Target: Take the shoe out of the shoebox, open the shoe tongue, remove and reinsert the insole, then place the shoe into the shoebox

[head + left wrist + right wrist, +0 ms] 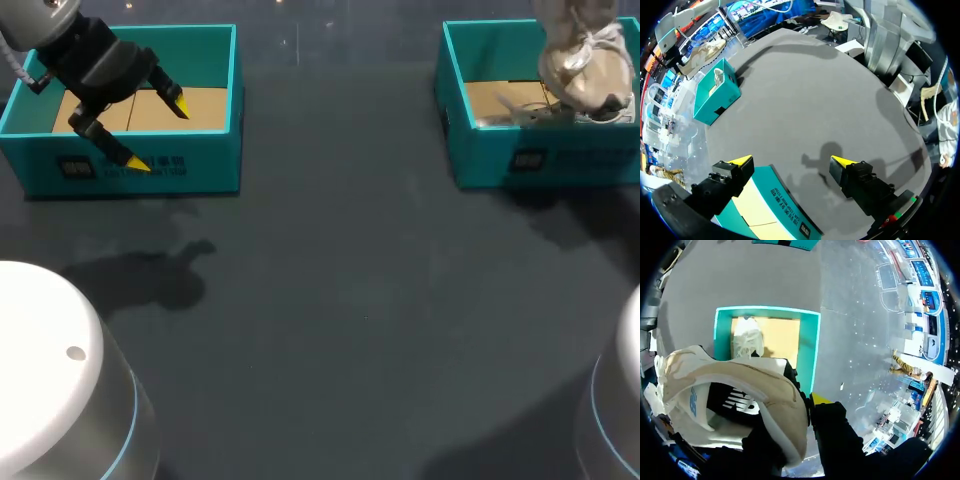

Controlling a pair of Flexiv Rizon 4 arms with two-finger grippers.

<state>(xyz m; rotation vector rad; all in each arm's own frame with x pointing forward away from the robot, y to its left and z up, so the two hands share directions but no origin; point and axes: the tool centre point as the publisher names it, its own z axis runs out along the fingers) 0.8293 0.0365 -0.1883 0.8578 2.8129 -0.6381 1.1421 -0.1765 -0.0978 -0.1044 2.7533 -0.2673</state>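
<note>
Right gripper (807, 405) pinching the shoe (585, 65) at its collar: one yellow tip (820, 399) sits against the outside of the shoe wall, the other finger goes down into the opening and is hidden there. The shoe is pale beige and white, with a dark lining showing in the mouth. It hangs in the air over the right box (480, 150), clear of the tan floor of that box, sole end down as far as I can tell from the head view. The right box is teal and sits at the far right corner of the table (350, 300). A second shoe (747, 337), white, lies inside it against one wall, laces up, directly under my wrist. Left gripper (160, 134) spread wide with nothing between the fingers. It hovers over the front wall of the left box (200, 150), one finger (732, 172) above the tan floor inside and the other out past the wall over bare table. It is not touching the box that I can see. The left box is teal like the other, and sits at the far left corner of the table, well apart from the right box. Its shadow and the gripper's fall on the dark grey top just in front of it. My two white arm bases (50, 370) stand at the near corners.
</note>
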